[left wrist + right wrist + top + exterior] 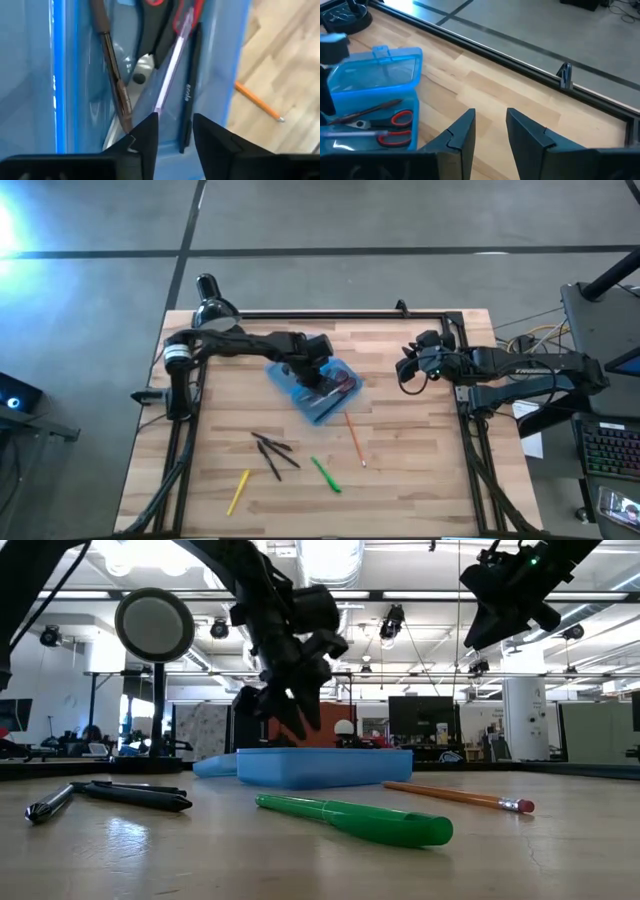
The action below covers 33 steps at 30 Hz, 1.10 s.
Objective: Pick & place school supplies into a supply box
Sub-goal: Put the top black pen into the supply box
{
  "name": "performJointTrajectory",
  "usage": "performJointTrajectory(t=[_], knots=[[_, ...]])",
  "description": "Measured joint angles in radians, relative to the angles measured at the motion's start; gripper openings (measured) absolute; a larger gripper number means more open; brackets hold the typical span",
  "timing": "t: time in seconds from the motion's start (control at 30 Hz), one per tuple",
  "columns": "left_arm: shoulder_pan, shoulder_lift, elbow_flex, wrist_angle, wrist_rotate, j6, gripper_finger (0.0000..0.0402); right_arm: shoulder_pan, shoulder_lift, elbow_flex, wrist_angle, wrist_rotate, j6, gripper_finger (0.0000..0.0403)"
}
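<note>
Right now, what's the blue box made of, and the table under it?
The blue box looks like see-through plastic: smooth and shiny. The table looks like wood, pale blocks with grain lines, probably sealed smooth.

A black desk lamp (pixel 212 302) stands at the wooden table's (pixel 420 470) far-left corner.
</note>
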Motion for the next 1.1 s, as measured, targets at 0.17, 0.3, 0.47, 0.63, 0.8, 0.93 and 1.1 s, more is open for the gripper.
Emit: performJointTrajectory(t=[0.17, 0.3, 0.47, 0.63, 0.8, 0.93, 1.1], knots=[[-0.024, -0.077, -0.011, -0.025, 0.052, 0.217, 0.0118, 0.0, 0.0, 0.0, 0.001, -0.011, -0.052, 0.0107], [-0.096, -0.179, -0.043, -0.095, 0.065, 0.434, 0.0118, 0.0, 0.001, -0.001, 0.006, -0.047, -0.088, 0.0103], [-0.201, -0.306, -0.196, -0.114, 0.039, 0.443, 0.0119, 0.0, 0.005, -0.003, 0.007, -0.057, -0.089, 0.0098], [-0.36, -0.411, -0.381, -0.049, -0.098, 0.445, 0.0119, 0.0, 0.022, -0.01, 0.017, -0.058, -0.085, 0.01], [-0.467, -0.439, -0.503, 0.07, -0.206, 0.37, 0.0119, 0.0, 0.059, -0.01, 0.034, -0.07, -0.085, 0.0101], [-0.474, -0.435, -0.531, 0.166, -0.24, 0.313, 0.0119, 0.0, 0.095, -0.01, 0.061, -0.1, -0.086, 0.0097], [-0.476, -0.407, -0.532, 0.2, -0.239, 0.363, 0.0119, 0.0, 0.145, -0.01, 0.085, -0.117, -0.086, 0.0097]])
